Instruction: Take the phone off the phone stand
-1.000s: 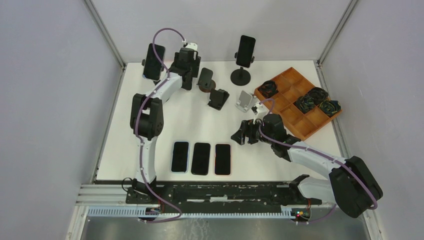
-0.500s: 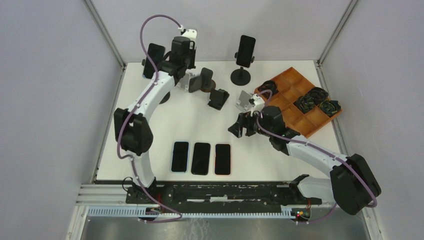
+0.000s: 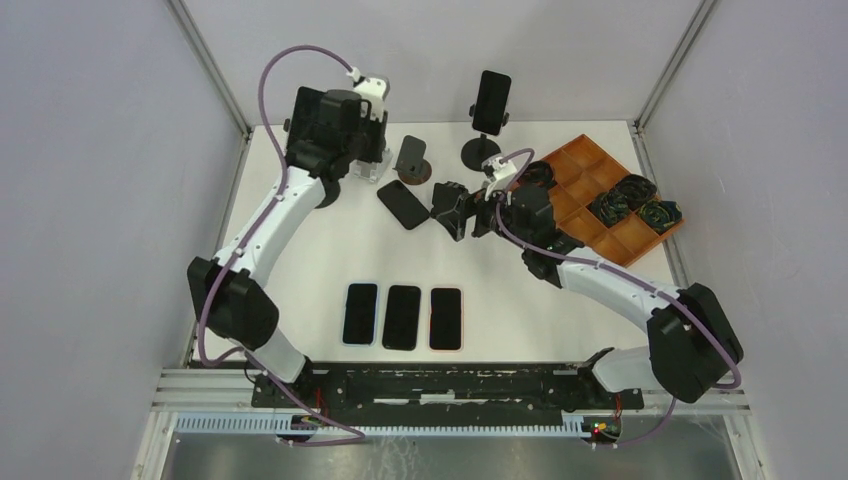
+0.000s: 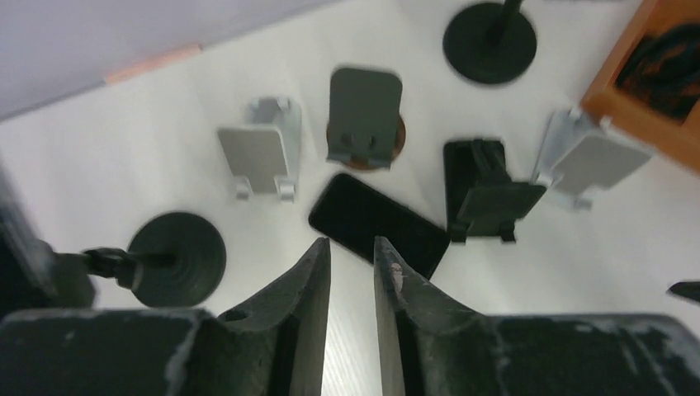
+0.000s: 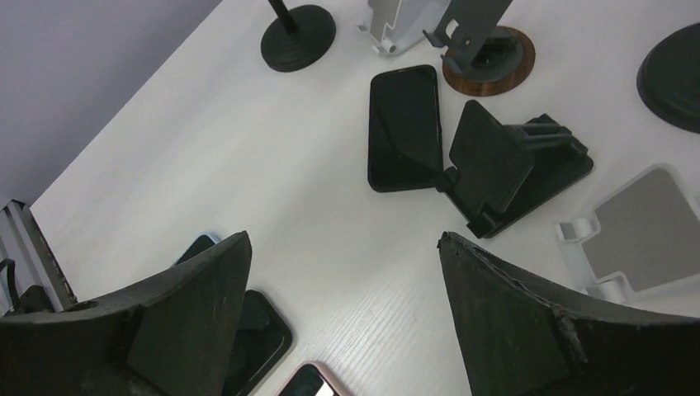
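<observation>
White tabletop, grey walls on three sides — that was the setting. One phone [image 3: 403, 203] lay flat on the table, screen dark, out of any holder. It sat between the round-based stand [image 3: 412, 158] and the black folding stand [image 5: 495, 165], one corner just beside the folding stand's plate. The left gripper [image 4: 351, 247] hung above the far left of the table, its fingers nearly pressed together with only a thin slit between them and nothing in it. From its wrist camera the phone showed on the table just past the fingertips, untouched. The right gripper [image 5: 344, 247] was spread wide and empty, raised near the folding stand — phone and stand both lay ahead of its fingers, apart from them. A second phone [image 3: 491, 100] stood upright in the pole stand [image 3: 487, 152] at the back.
</observation>
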